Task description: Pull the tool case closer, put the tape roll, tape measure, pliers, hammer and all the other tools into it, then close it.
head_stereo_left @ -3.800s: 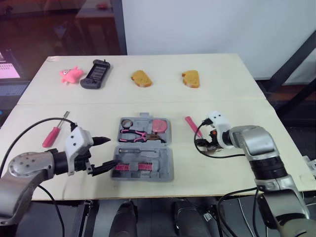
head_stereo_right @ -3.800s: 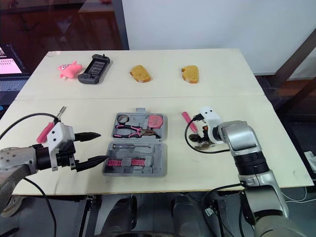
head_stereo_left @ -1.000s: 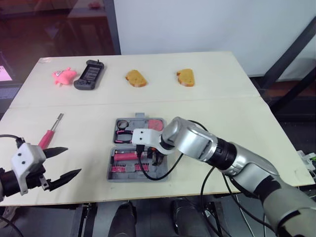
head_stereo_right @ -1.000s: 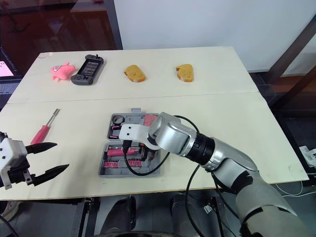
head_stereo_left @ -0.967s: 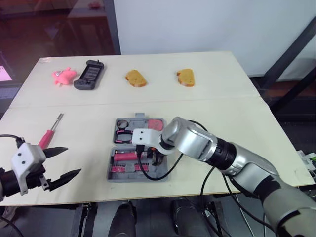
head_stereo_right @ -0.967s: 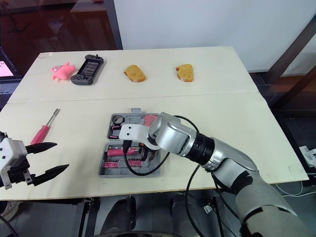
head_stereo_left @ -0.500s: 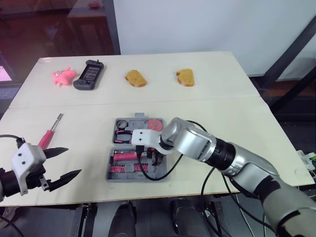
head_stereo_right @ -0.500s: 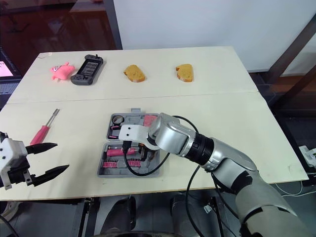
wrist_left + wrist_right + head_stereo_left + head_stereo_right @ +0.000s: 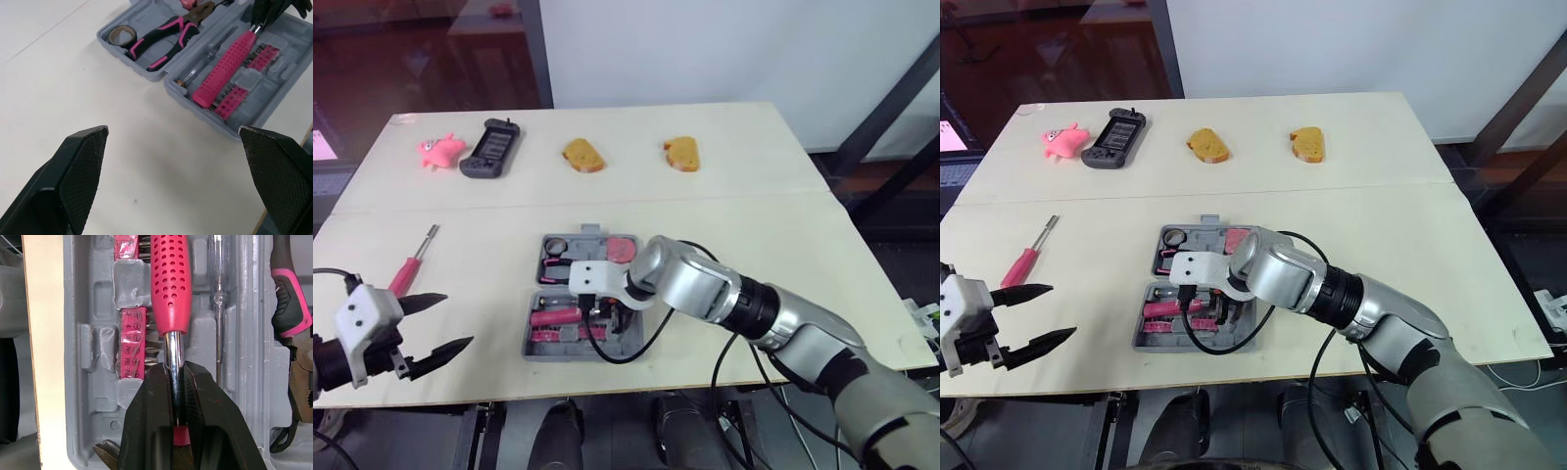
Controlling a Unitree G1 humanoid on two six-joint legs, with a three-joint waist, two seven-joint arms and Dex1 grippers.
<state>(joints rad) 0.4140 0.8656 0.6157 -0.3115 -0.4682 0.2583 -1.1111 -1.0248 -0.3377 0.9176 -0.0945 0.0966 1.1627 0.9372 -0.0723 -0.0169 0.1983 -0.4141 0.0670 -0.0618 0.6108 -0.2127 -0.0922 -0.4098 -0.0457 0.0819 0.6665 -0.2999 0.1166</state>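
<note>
Right claw [image 9: 176, 377]: clamped on pink-handled tool [image 9: 169, 279] shank; handle ran left along tool case [image 9: 540, 351] near half.
Left claw [image 9: 458, 320]: apart; screwdriver [image 9: 411, 269] lay just far of it.

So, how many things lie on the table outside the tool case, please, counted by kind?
Bread slices: 2
Pink toy: 1
Game controller: 1
Red screwdriver: 1
Total: 5

Pale wooden table [image 9: 754, 147] — white wall [image 9: 705, 49] behind, dark glass panel [image 9: 411, 49] at left.
</note>
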